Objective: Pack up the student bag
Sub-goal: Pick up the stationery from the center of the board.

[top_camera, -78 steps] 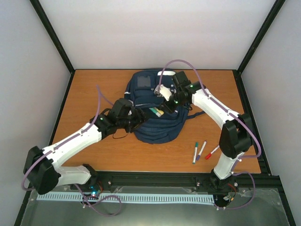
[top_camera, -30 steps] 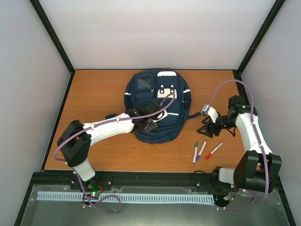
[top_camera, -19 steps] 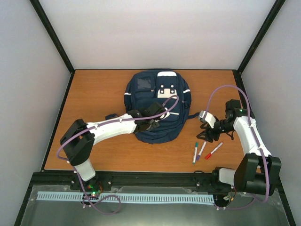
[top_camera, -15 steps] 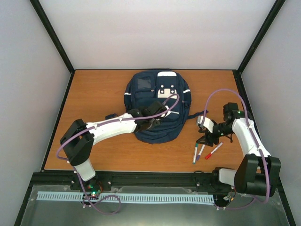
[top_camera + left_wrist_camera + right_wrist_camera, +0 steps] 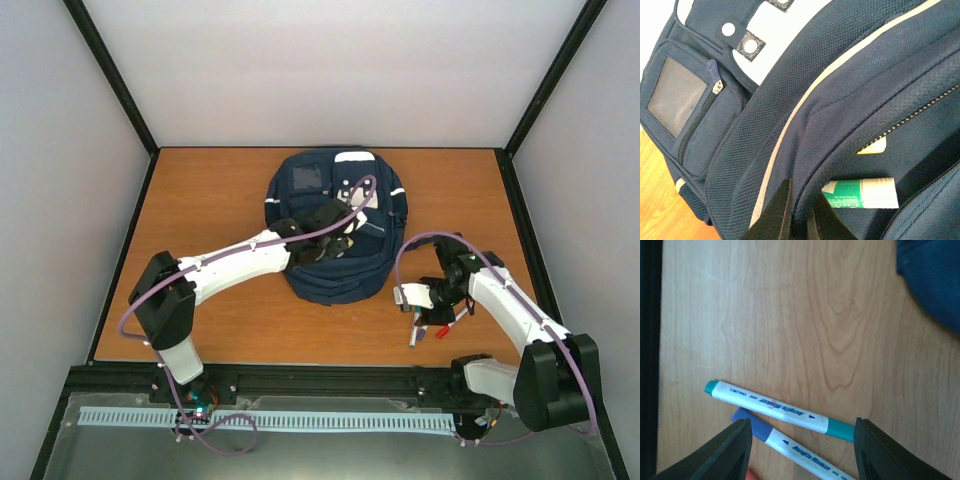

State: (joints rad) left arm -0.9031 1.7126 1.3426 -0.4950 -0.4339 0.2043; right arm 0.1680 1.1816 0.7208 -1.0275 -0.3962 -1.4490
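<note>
The student bag (image 5: pixel 340 280) lies flat mid-table, navy with white stripes and patches. My left gripper (image 5: pixel 337 236) is on top of it, shut on the padded rim of its unzipped opening (image 5: pixel 805 200). Inside the opening lie a green-and-white tube (image 5: pixel 860 194) and a yellow item (image 5: pixel 875 146). My right gripper (image 5: pixel 424 316) hangs open just above the markers on the table to the bag's right. A green marker (image 5: pixel 775 407) and a blue marker (image 5: pixel 790 447) lie between its fingers (image 5: pixel 737 450). A red marker tip (image 5: pixel 752 475) shows at the lower edge.
The bag's front pocket with a clear window and zip pull (image 5: pixel 715 85) faces the left wrist camera. A corner of the bag (image 5: pixel 935 280) sits to the upper right of the markers. The black table rail (image 5: pixel 650 360) runs close on the left.
My left gripper has shut on the bag's opening rim and shifted slightly toward the back. My right arm has swung down and right from over the bag to over the markers.
</note>
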